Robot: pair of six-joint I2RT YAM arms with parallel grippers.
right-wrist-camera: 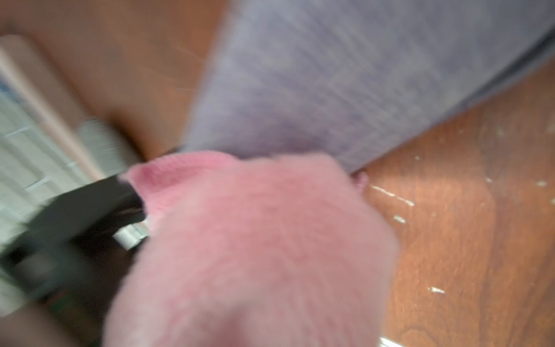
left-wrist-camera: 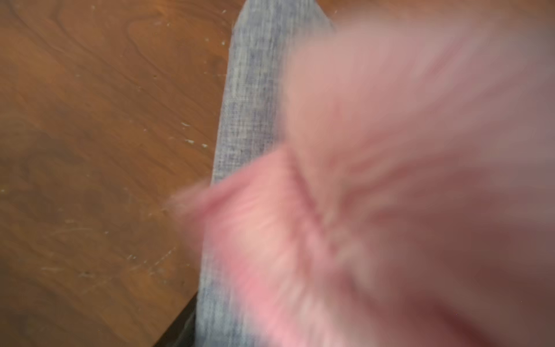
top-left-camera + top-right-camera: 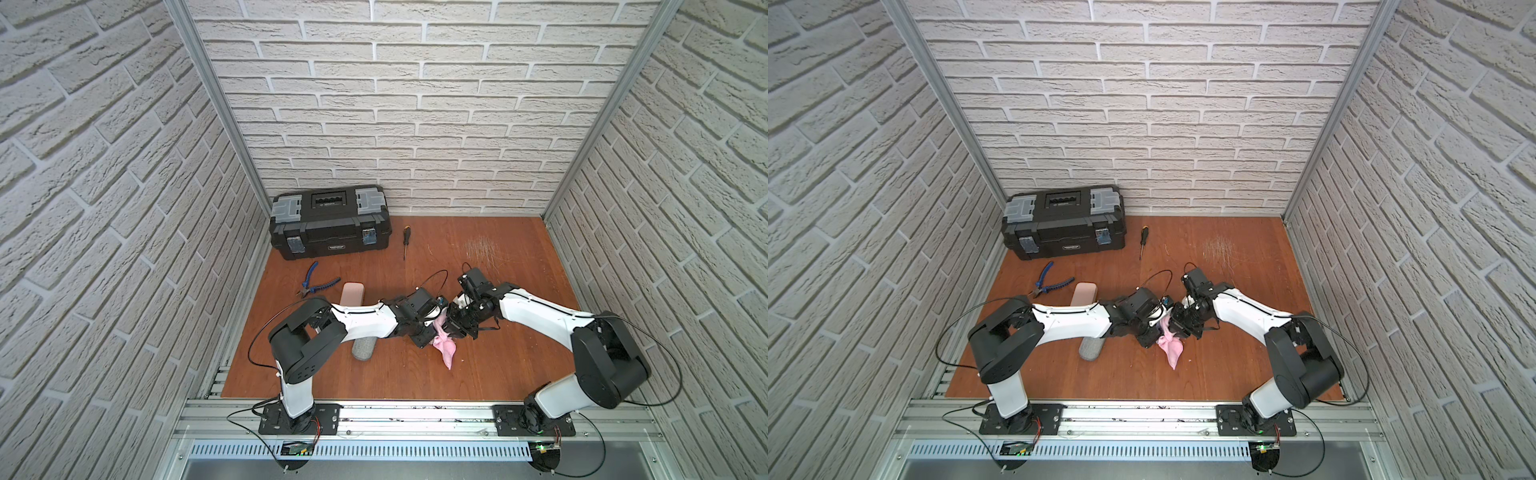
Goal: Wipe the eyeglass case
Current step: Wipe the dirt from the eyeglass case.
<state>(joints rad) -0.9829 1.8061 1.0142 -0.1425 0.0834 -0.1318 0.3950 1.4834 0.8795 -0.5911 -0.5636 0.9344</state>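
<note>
Near the middle of the worktop (image 3: 415,382), between the arms — pink cloth (image 3: 445,352) meets grey case (image 3: 364,350).
Right end effector (image 3: 447,328) clamps the cloth; left end effector (image 3: 430,333) is partly hidden, so I cannot tell its grip. Stroke lengthwise, lightly — the case may slide.

We are seeing the toolbox (image 3: 328,224) sitting far left on the bench (image 3: 498,365), the screwdriver (image 3: 406,241) right of it, the pliers (image 3: 316,284) nearer, the eyeglass case (image 3: 363,351) lying under the left arm (image 3: 361,322), left of the cloth (image 3: 446,353).

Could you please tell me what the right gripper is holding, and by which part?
The right gripper holds a pink cloth by one bunched end; the rest trails free.
</note>
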